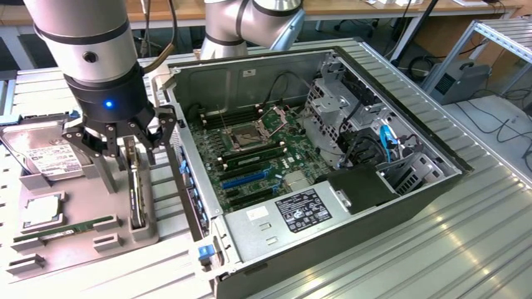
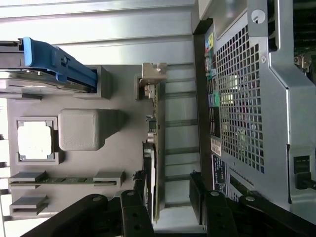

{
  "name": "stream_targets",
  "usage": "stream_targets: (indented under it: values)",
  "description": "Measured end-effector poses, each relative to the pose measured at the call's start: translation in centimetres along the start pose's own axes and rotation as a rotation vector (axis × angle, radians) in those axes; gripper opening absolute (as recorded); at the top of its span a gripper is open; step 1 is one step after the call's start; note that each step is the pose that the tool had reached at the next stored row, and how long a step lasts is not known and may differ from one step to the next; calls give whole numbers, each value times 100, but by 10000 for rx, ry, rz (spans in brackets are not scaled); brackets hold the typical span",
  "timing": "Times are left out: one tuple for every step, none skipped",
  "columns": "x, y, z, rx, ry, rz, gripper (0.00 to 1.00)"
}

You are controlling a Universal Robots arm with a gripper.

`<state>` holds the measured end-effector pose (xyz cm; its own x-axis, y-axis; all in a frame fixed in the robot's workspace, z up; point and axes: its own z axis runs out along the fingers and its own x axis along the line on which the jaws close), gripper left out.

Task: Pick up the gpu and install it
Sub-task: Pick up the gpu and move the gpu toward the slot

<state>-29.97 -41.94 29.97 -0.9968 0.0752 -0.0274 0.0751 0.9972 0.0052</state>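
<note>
Two fingers of the gripper (image 2: 168, 202) stand spread apart, one on each side of the gpu (image 2: 156, 143). The card rests on its long edge in a slot of the grey holder tray (image 2: 118, 148), with its silver bracket (image 2: 153, 74) at one end. Nothing is gripped: a gap shows beside each face of the card. The tray lies at the exterior view's left, just beside the open computer case (image 1: 249, 75), and also carries a hard drive (image 1: 46, 159), a processor (image 1: 42, 212) and a memory stick (image 1: 66, 229). The step in hand appears to be the grasp. It is best done with the card centred between the fingers, the pads closing squarely on its flat faces, and no sideways push that would tilt it in the slot.
</note>
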Motion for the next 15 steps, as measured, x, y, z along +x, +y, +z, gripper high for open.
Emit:
stream_targets:
  values:
    - [0, 7, 5, 1, 0, 0, 48]
    - [1, 14, 11, 0, 0, 0, 48]
    - [2, 21, 18, 1, 0, 0, 48]
    - [4, 29, 25, 2, -1, 1, 48]
    - [9, 36, 31, 4, -1, 2, 48]
    - [14, 43, 37, 6, -2, 3, 48]
    - [22, 48, 43, 10, -1, 4, 48]
    - [33, 53, 50, 13, -1, 5, 48]
    - [42, 57, 58, 16, -1, 6, 48]
    - [46, 60, 63, 17, -1, 7, 48]
    - [49, 63, 69, 19, -1, 7, 48]
    - [51, 65, 75, 20, -1, 6, 48]
    - [52, 66, 82, 19, -2, 6, 48]
    - [54, 66, 88, 20, -2, 6, 48]
    - [55, 66, 94, 21, -2, 5, 48]
